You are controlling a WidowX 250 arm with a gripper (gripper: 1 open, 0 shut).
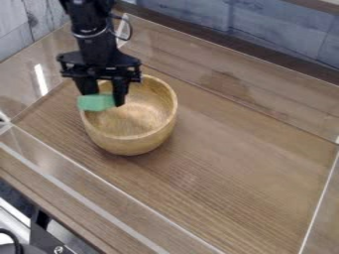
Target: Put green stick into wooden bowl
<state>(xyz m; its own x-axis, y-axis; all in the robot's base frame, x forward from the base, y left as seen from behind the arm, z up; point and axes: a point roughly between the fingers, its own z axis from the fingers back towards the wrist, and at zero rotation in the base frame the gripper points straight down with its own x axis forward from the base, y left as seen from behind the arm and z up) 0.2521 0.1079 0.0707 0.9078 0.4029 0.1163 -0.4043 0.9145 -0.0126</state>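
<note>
In the single camera view, the main risk is release too near the rim: the green stick [94,101], clamped in the pincer [101,96], hangs over the near-left wall of the wooden bowl [130,125], partly outside it, so letting go here could tip it off the rim onto the desk [225,169]. The arm stands above the bowl's left edge, its pincer pointing straight down

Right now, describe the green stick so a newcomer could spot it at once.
On the wooden table, find the round tan bowl at left. Over its left rim the black gripper is shut on the stick, the only bright green thing there.
</note>
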